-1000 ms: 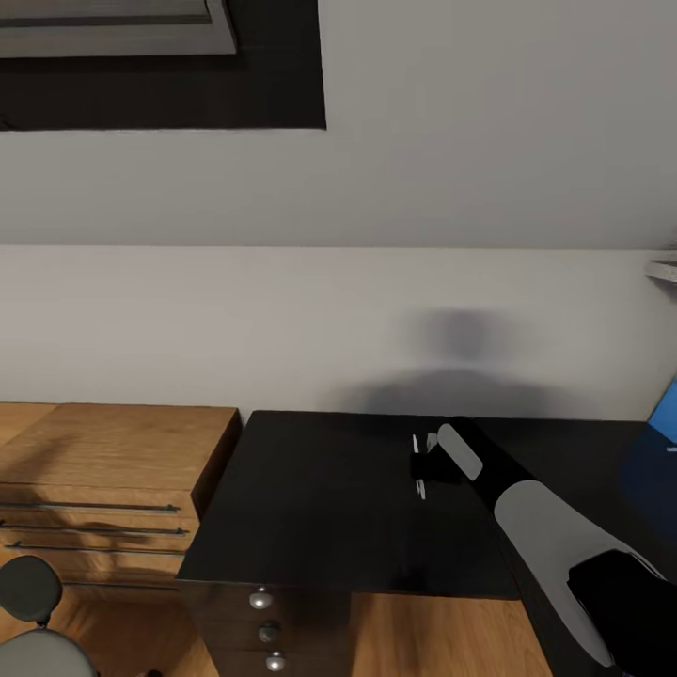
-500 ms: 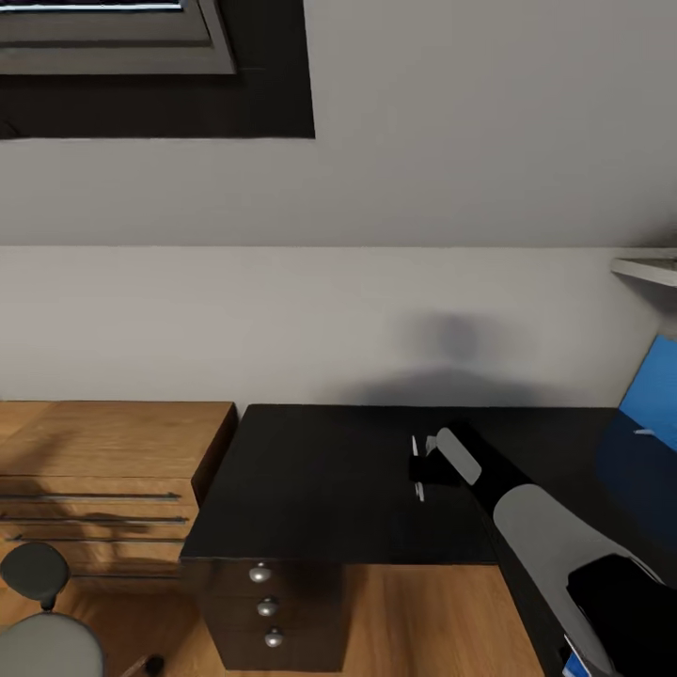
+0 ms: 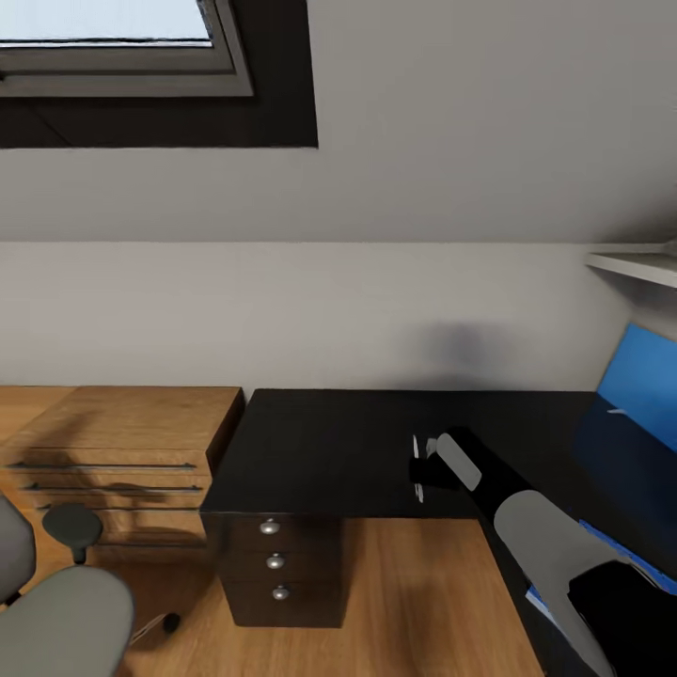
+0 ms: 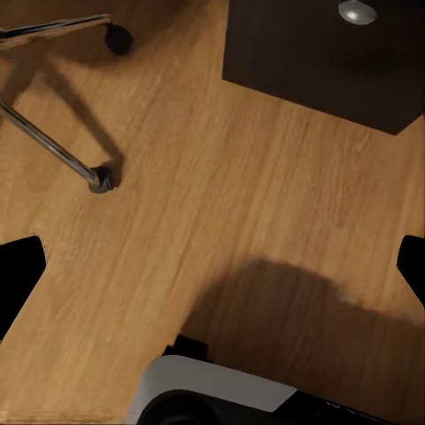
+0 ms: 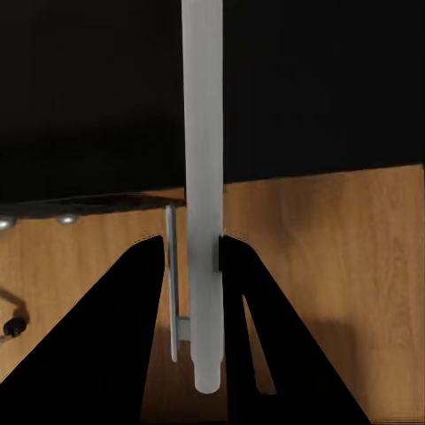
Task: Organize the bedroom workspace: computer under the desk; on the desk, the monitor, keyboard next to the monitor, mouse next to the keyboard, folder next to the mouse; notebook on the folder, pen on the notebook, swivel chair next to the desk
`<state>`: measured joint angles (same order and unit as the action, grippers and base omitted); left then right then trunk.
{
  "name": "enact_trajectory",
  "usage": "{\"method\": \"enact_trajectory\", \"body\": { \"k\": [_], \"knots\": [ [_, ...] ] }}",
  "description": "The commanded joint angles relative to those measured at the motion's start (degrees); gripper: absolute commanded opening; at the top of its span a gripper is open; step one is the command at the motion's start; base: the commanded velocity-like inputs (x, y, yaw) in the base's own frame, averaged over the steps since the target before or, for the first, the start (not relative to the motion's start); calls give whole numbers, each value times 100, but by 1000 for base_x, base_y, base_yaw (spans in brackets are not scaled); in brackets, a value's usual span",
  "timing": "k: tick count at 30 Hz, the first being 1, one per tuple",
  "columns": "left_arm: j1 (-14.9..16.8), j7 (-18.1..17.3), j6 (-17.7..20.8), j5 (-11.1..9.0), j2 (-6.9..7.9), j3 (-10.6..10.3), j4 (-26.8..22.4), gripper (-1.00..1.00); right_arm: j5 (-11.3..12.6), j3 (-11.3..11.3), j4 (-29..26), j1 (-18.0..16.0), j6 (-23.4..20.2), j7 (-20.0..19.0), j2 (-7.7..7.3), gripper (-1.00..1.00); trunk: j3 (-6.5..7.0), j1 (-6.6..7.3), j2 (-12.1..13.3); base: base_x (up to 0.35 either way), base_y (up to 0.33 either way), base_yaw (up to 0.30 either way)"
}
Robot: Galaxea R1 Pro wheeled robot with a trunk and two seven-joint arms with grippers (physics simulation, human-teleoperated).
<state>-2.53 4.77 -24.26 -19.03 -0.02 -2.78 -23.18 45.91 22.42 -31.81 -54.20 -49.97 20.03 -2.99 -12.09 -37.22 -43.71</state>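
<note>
Pinching the one white pen (image 5: 202, 221) level between closed fingers, the right gripper (image 3: 420, 467) hangs just short of the black desk (image 3: 320, 451), while the one blue folder (image 3: 602, 555) lies to its right, nearer this arm, and the left gripper's (image 4: 212, 283) fingers stand wide above bare floor.
</note>
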Motion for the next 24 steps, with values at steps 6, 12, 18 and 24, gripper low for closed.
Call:
{"method": "enact_trajectory", "body": {
  "k": [6, 12, 18, 24],
  "knots": [
    [-2, 42, -8, 2, -6, -38, -10, 100, 73, 43, -9, 52, 18, 19, -8, -100, -8, 2, -7, -272, -48, 0],
    [-2, 28, -8, -2, -2, -37, 0, 100, 66, 37, -12, 85, 21, 38, -14, -100, -8, 2, -7, -84, -25, 0],
    [-2, 24, -7, -4, 2, -39, 6, 100, 61, 28, -18, 93, 14, 36, -42, -100, -8, 2, -7, -9, -3, -12],
    [-2, 24, -4, -4, 2, -39, 6, 100, 59, 29, -18, 94, 13, 36, -69, -100, -8, 2, -7, -1, 0, -148]
  ]
}}
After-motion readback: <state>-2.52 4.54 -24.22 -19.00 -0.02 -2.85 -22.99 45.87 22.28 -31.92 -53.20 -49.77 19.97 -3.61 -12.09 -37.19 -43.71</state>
